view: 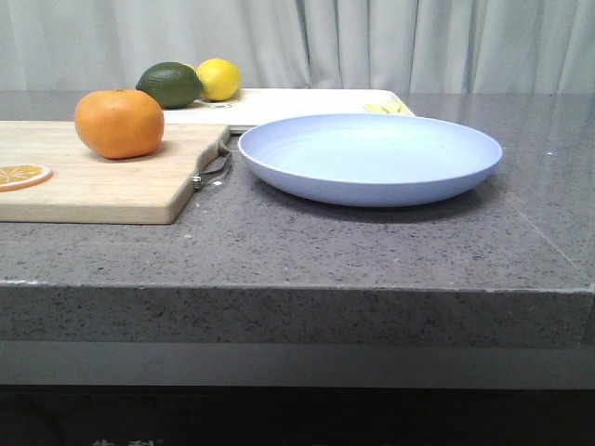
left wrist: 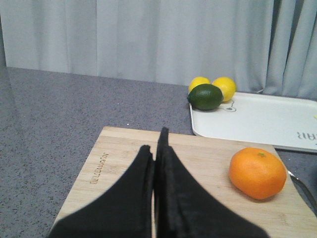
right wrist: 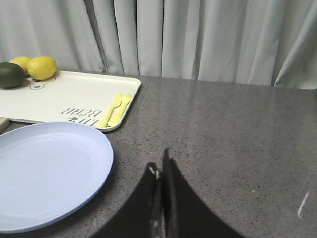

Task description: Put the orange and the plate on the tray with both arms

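Orange (left wrist: 257, 172) lies beside the closed left gripper (left wrist: 157, 148).

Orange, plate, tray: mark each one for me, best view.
Round bright-orange whole orange (left wrist: 257, 172), left wrist view, centre of its dimpled skin.
Wide pale lavender-blue plate (view: 372, 153), front view, bare inner floor.
Flat white rectangular tray (right wrist: 74, 96), right wrist view, bare floor near printed lettering.
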You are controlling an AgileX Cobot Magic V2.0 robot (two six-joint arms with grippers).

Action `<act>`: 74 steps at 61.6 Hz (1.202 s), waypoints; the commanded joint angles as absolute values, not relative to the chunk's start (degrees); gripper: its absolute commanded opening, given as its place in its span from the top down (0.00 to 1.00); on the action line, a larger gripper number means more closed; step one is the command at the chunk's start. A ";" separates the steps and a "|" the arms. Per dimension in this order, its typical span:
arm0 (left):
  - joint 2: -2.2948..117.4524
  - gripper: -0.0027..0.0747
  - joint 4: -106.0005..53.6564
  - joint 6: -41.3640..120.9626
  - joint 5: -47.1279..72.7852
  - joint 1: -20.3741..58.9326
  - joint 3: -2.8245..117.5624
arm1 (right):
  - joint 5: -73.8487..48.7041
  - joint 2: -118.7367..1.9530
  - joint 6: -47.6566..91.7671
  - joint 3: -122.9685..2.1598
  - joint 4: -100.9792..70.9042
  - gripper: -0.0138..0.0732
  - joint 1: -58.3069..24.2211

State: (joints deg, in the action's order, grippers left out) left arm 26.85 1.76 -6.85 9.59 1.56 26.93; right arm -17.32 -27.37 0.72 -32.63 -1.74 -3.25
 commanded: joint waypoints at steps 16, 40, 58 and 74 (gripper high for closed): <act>34.75 0.99 2.66 -6.76 3.24 1.35 31.13 | -11.54 -34.09 1.07 -36.86 -1.86 0.91 -2.90; 34.75 0.27 2.66 -6.76 2.30 1.35 31.13 | -11.54 -34.09 1.07 -36.86 -1.86 0.27 -2.90; 34.75 0.08 2.66 -6.76 2.24 1.35 31.13 | -11.99 -34.09 1.07 -36.86 -1.86 0.10 -2.90; 34.77 0.17 1.97 -6.87 0.00 1.35 31.13 | -12.19 -34.09 1.07 -36.86 -1.86 0.10 -2.90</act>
State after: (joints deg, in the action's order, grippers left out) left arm 34.43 2.65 -6.85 6.20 1.56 29.05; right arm -16.40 -33.73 0.72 -34.58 -1.95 -3.25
